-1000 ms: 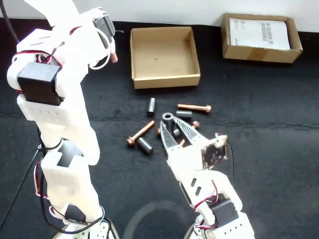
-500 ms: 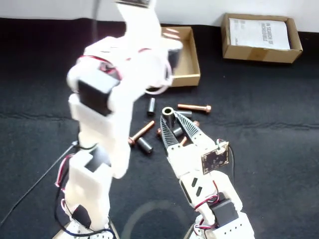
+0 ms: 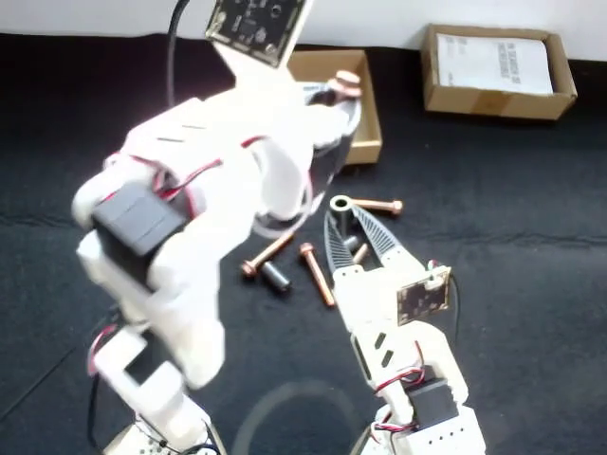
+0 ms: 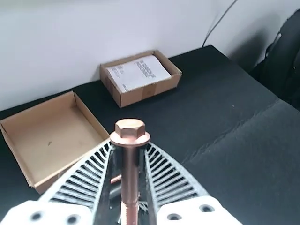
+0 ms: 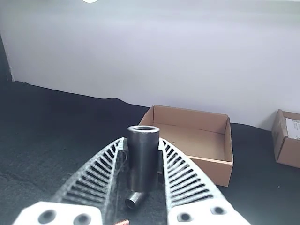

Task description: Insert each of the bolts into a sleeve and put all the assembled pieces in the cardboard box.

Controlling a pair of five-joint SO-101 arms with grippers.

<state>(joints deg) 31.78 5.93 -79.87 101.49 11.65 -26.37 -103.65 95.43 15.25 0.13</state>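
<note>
The left gripper [image 4: 128, 146] is clamped shut on a bolt [image 4: 131, 136], head up, raised near the cardboard box [image 4: 47, 136]. The right gripper [image 5: 142, 143] pinches an upright sleeve [image 5: 143, 164] near loose bolts [image 3: 317, 273] lying on the surface [image 3: 512, 246].

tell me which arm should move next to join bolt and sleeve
Left, probably: the left gripper holds a bolt up high, while the right gripper holds a sleeve upright with its open end up, a steady target to bring the bolt to.
</note>
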